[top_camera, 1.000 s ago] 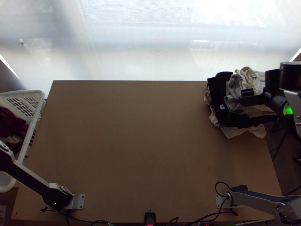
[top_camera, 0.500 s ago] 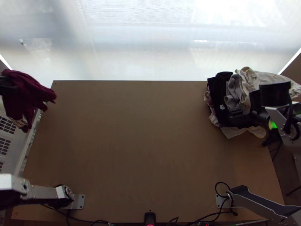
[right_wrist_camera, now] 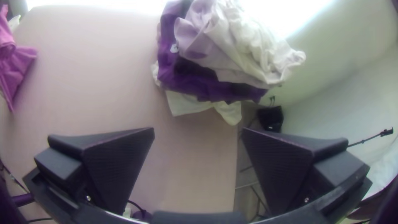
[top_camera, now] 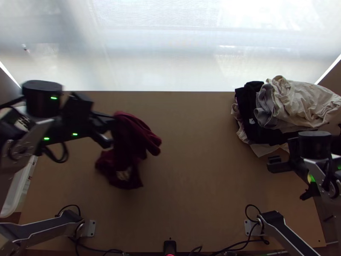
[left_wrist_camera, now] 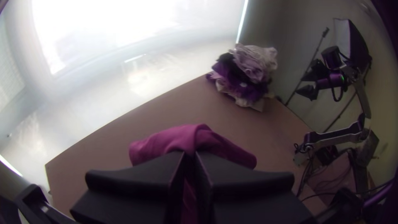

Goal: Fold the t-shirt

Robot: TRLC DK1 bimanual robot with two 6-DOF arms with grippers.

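A: State the position of the t-shirt [top_camera: 133,136].
B: Over the left half of the counter [top_camera: 192,192], inboard of the left edge. It hangs bunched from the left claw [left_wrist_camera: 190,161]. I cannot tell whether its lower folds touch the surface.
A: Condition of that claw?
B: Together, clamped on the cloth. Which part of the garment is gripped cannot be determined.
A: Report the change.
B: Half a second ago the bundle was beyond the left edge, above the white basket [top_camera: 18,192]. It has since been carried inward. My assessment: the loading step is nearly complete; folding has not begun. Next, lower and spread the cloth. Caution: a bunched release may trap a sleeve underneath.
A: And the right claw [right_wrist_camera: 198,132]?
B: Fingers apart, holding nothing. It has withdrawn from the pile and is inside the right edge, presumably free to assist with spreading.
A: Materials?
B: T-shirt: soft, matt, maroon, in rounded folds, with a small pale patch low down. Far right corner: a loose stack of black cloth [top_camera: 246,106], grey cloth [top_camera: 265,113] and crumpled cream cloth [top_camera: 311,102]. Basket: rigid. Counter: flat, smooth wood.
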